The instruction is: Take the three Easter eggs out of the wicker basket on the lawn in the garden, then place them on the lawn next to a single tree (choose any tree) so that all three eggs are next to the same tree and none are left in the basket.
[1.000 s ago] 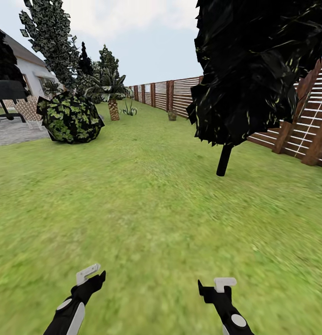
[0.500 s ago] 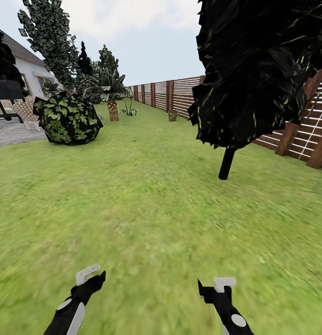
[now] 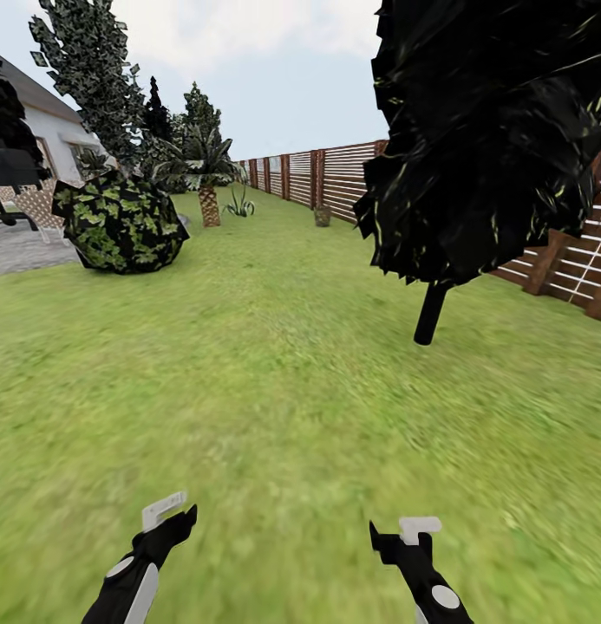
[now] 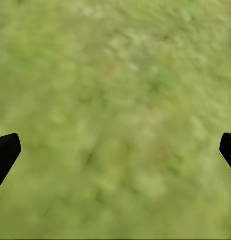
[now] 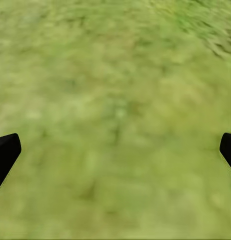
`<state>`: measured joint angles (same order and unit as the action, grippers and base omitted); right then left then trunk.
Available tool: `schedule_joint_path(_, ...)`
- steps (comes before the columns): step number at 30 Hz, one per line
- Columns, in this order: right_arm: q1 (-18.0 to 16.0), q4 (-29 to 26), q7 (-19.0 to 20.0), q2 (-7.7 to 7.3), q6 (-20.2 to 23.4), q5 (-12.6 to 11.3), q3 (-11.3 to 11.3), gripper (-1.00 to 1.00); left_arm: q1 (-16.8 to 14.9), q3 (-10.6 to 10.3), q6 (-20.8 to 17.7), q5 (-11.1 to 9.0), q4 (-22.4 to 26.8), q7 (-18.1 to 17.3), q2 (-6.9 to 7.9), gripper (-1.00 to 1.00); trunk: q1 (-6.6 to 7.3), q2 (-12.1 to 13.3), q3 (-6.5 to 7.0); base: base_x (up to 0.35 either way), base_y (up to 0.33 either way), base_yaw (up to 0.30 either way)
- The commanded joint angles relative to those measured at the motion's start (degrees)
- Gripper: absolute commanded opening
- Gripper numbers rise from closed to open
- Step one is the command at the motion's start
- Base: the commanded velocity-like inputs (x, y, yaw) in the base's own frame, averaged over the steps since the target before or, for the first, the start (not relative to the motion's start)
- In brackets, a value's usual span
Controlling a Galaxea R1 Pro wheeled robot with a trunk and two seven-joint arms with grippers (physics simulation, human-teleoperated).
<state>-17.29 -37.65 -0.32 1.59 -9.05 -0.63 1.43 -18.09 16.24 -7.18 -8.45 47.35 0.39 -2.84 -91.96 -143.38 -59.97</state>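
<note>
1. Travelling over the lawn (image 3: 274,364): I judge this the search step, with eggs and basket yet to be found.
2. Left end effector (image 3: 172,513) and right end effector (image 3: 402,530) hang spread and empty above grass.
3. Next: keep scanning, bypassing the black-trunked tree (image 3: 432,312).

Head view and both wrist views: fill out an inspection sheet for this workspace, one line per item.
Surface: lawn, short mottled green grass, under both arms.
Job's things: a small brownish thing stands far off by the fence, too small to identify; no eggs seen.
Clutter: nothing seen.
Grippers: left gripper open over bare grass, holding nothing; right gripper open over bare grass, holding nothing.
Cables: nothing seen.
Surroundings: black-trunked dark tree ahead right; round bush ahead left; short palm beyond; slatted wooden fence; white house; grey paving.
</note>
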Motion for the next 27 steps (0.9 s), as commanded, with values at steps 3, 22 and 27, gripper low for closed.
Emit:
schedule_joint_path(3, -0.02, 0.03, -0.03, -0.01, -0.18, -0.07, 0.07, 1.00, -0.01, 0.12, -0.37, -0.60, 0.11, 0.05, -0.05, 1.00, -0.02, -0.02, -0.05, 0.332, 0.000, 0.000)
schedule_joint_path(22, -0.02, -0.01, -0.04, -0.02, -0.18, -0.07, 0.04, 1.00, -0.01, 0.20, -0.29, -0.69, 0.27, 0.05, 0.03, 1.00, 0.26, 0.13, 2.38, 0.334, 0.000, 0.000)
schedule_joint_path(27, -0.02, 0.03, -0.04, -0.01, -0.18, -0.07, 0.03, 1.00, -0.01, 0.20, -0.29, -0.69, 0.21, 0.05, 0.03, 1.00, 1.17, 1.76, 3.32, 0.336, 0.000, 0.000)
